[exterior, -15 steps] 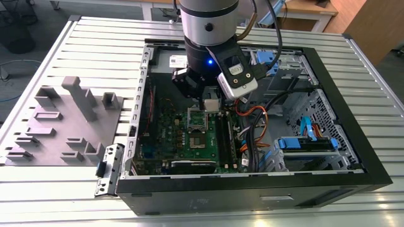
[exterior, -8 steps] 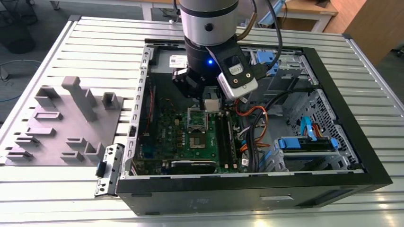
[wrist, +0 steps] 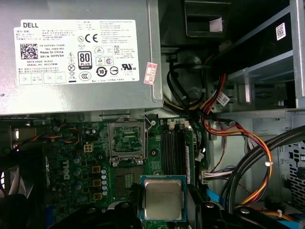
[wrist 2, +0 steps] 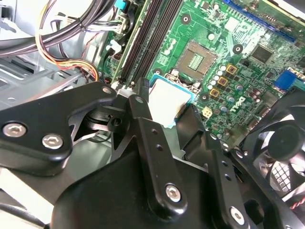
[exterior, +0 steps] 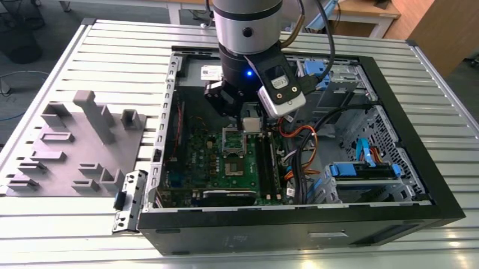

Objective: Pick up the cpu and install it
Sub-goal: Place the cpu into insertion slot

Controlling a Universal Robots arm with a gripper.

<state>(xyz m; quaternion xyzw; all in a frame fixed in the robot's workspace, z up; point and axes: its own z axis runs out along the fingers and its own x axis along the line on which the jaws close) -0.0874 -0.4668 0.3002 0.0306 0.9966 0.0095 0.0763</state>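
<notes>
The cpu point(wrist: 163, 196) is a small square chip with a silvery top and a pale rim, and my gripper point(wrist: 163, 213) is shut on it by two opposite edges. In the second wrist view the black fingers point(wrist 2: 139, 112) clamp the cpu point(wrist 2: 167, 98) above the green motherboard point(wrist 2: 248, 33). In the exterior view my gripper point(exterior: 252, 126) hangs inside the open computer case point(exterior: 410, 120), just above the board. The open socket point(wrist: 126, 180) lies a little to one side of the held chip, and its silver frame point(wrist: 127, 142) stands raised beside it.
A grey moulded tray point(exterior: 67, 147) with upright blocks lies on the slatted table at the exterior view's left. Inside the case are the power supply point(wrist: 76, 57), bundles of coloured cables point(wrist: 238, 138), memory slots point(wrist: 174, 148) and a black fan point(wrist 2: 281, 152).
</notes>
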